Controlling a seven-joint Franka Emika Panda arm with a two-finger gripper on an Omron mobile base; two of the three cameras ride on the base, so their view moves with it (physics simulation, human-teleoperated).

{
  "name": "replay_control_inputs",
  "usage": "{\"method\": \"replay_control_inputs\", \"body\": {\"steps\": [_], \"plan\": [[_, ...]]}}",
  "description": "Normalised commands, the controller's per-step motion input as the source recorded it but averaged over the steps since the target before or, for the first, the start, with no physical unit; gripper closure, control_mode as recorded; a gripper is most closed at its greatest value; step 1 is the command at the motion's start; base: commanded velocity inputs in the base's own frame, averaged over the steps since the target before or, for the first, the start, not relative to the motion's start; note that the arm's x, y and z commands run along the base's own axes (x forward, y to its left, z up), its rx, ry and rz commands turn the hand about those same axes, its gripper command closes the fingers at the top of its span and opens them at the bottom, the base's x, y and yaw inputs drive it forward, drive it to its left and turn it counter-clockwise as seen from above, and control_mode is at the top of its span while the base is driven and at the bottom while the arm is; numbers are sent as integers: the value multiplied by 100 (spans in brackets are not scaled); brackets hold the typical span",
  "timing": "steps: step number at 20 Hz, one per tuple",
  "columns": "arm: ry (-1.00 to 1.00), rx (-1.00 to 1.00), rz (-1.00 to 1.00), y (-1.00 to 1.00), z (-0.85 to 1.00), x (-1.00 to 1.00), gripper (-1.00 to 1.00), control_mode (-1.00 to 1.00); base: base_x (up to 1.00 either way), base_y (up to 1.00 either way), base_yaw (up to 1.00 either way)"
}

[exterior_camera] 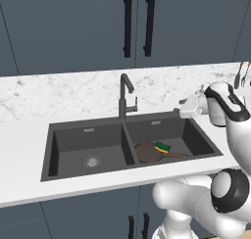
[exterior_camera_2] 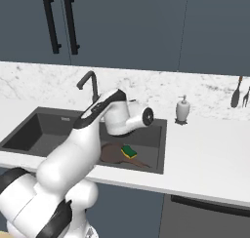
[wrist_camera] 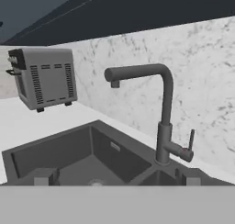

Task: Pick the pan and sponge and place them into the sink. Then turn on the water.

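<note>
With pan (exterior_camera: 148, 151) and sponge (exterior_camera: 163, 147) already down in right basin of sink (exterior_camera: 49, 150), sponge resting on pan's rim near handle, only water step judged left. Gripper (wrist_camera: 117, 182) spread wide, holding nothing, aimed level at faucet (wrist_camera: 163, 108); side lever (wrist_camera: 189, 145) close ahead, probably next target. No stream at spout yet. Toaster (wrist_camera: 43, 78) on counter beyond left basin. Soap dispenser (exterior_camera_2: 182, 109) standing apart, right of sink.

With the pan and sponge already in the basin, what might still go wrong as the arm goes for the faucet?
The faucet's lever is thin, so the open gripper could slip past it. The spout seems to sit near the divider, so water may miss the pan and sponge.
</note>
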Motion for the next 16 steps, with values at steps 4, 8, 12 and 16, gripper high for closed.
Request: {"method": "replay_control_inputs", "body": {"steps": [4, 8, 12, 16], "plan": [[-18, 9, 0, 30, 0, 0, -100, -100, 0, 0, 0], [-20, 0, 0, 22, 4, 0, -100, -100, 0, 0, 0], [-21, 0, 0, 2, 0, 0, -100, -100, 0, 0, 0], [-12, 1, 0, 2, 0, 0, -100, -100, 0, 0, 0]]}}
